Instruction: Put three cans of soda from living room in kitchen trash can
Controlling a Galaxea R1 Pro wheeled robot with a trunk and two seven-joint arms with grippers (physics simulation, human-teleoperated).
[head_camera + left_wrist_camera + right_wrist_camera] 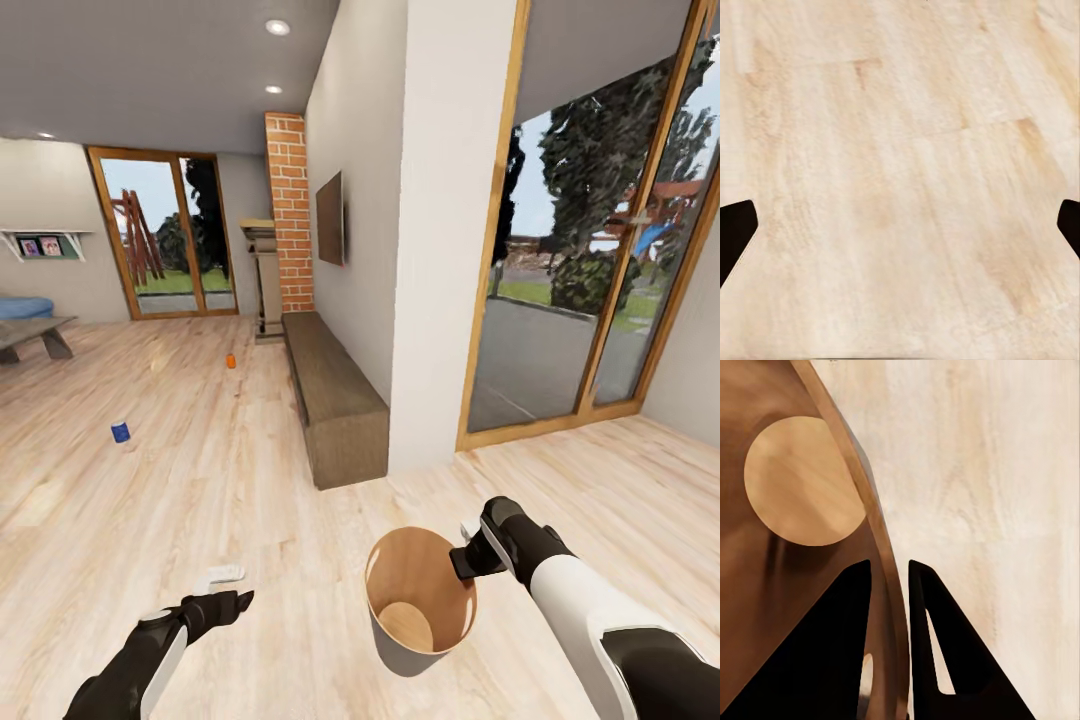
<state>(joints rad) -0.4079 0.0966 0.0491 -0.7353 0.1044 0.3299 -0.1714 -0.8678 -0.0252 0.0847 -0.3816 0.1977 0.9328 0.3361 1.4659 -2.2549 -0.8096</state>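
Floor [200, 500]: pale wood planks running from the near room right through into the living room, basically the biggest thing in the head view.
Glass doors [590, 250]: tall, wood-framed, on the right, with trees and a garden behind them. A second set sits at the far end of the living room [170, 235].
White wall [440, 230]: sticks out between the doors and the living room, with a black TV [330, 218] mounted on its side.
Low cabinet [335, 395]: long and dark, running along that wall under the TV.
Fireplace [288, 225]: brick column with dark wood at its base, past the far end of the cabinet.
Sofa and bench: a bit of blue sofa [25, 307] and the corner of a coffee bench [35, 335] at the far left edge.
Trash can [420, 600]: round and tapered, wood-brown inside, upright on the floor right in front of the robot, nothing inside it.
Right end effector [468, 548]: pinching the can's rim; the right wrist view has one finger [832, 652] inside the wall and the other outside.
Left end effector [235, 590]: low over bare floor, fingers spread wide, holding nothing.
Soda cans: dark blue can [121, 432] upright on the living room floor, orange can [231, 360] further back near the cabinet's far end. Both well apart from the trash can.
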